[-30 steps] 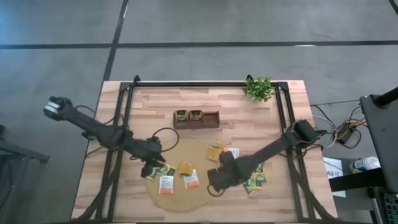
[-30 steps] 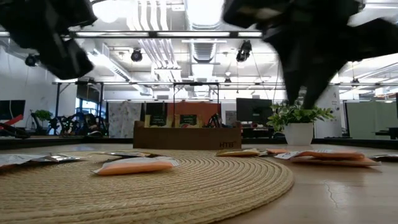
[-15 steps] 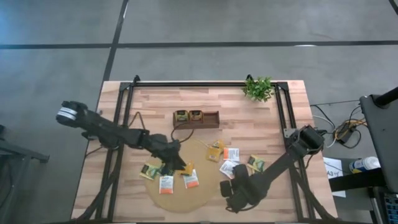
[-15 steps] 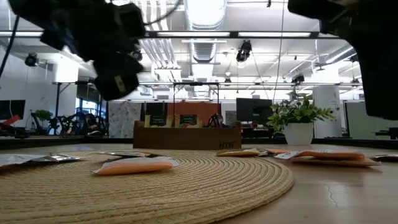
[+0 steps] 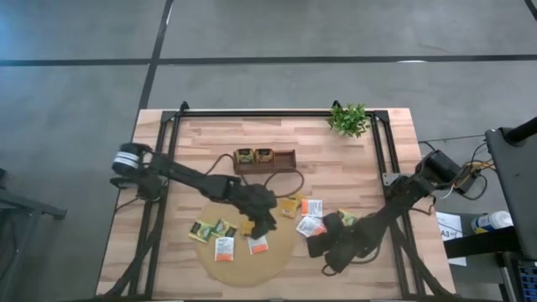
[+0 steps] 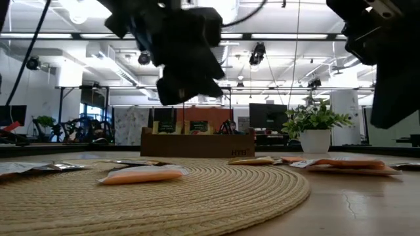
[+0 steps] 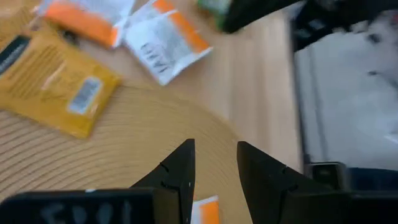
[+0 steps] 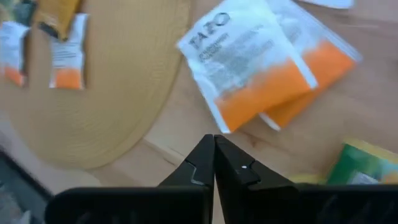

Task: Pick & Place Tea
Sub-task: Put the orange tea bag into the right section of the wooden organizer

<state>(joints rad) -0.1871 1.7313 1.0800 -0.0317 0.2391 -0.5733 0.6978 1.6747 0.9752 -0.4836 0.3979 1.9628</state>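
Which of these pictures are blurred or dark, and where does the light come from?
Low view: bright ceiling lights behind leave the left gripper a dark, smeared silhouette, while the round mat near the lens looks soft. Left wrist view: the yellow sachet is motion-blurred. Right wrist view: the white-and-orange sachet is soft. High view: even light, faint shadows.

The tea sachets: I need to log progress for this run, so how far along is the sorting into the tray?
Done: two compartments of the tray already hold sachets; the third looks empty. In hand: nothing. The left claw hovers over the mat, slightly open and empty. The right claw is shut and empty beside the white-and-orange sachets. Left: the sachets scattered on the mat and the table, including the yellow one.
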